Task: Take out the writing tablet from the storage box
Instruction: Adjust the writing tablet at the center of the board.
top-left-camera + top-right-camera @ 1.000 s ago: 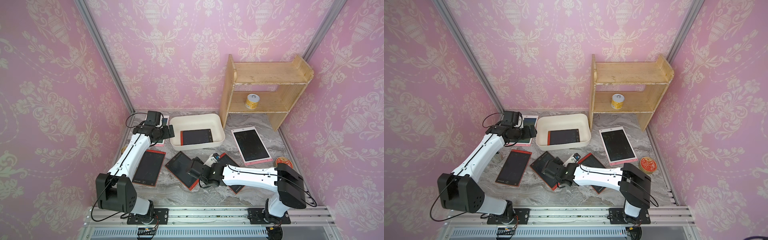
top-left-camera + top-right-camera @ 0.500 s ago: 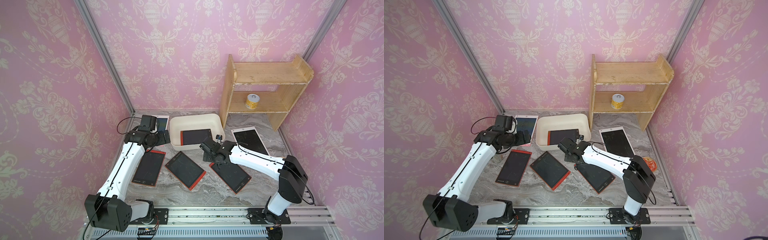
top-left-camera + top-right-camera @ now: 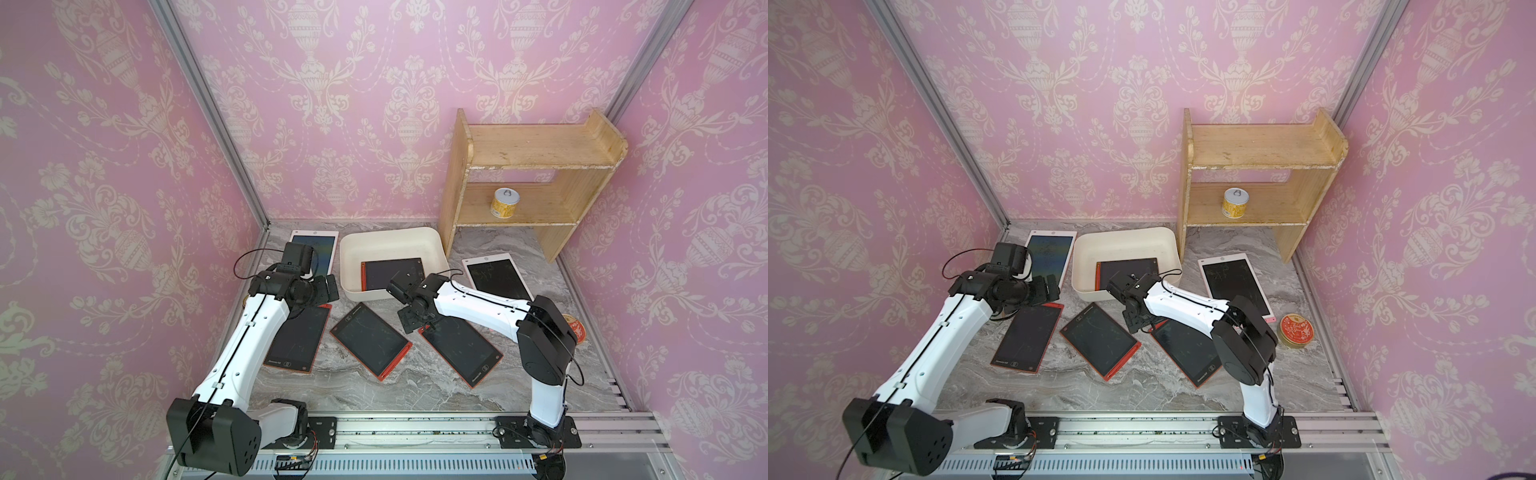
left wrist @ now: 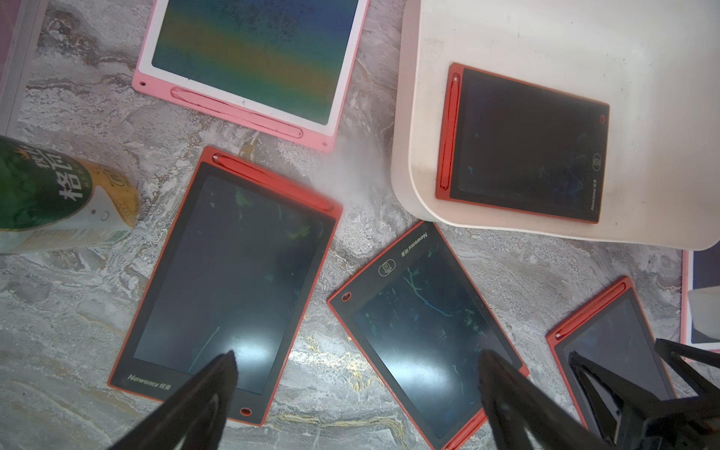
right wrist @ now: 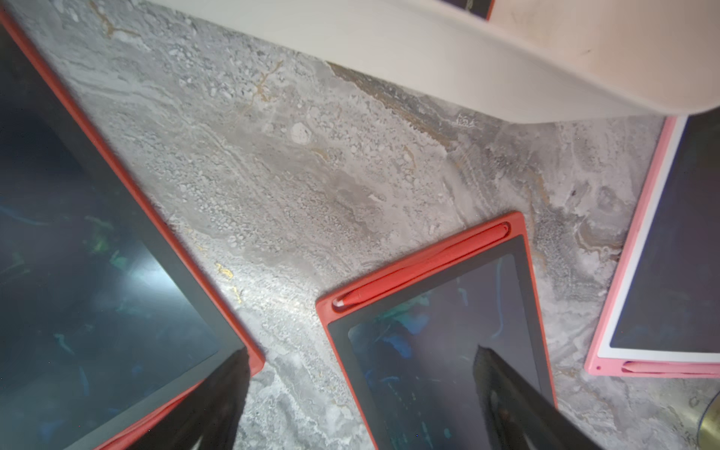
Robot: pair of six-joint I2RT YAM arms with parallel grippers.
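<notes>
Hidden: right arm (image 3: 478, 303) covers the near edge of the red-framed, black-screened writing tablet (image 3: 390, 270) in both top views
Tablet: lies flat on the floor of the off-white rounded plastic storage box (image 4: 405, 117), red stylus clipped along one side
Left gripper (image 4: 358, 355): fingers spread wide, empty, outside the box
Right gripper (image 5: 361, 350): fingers wide apart, empty, just outside the box's near wall
</notes>
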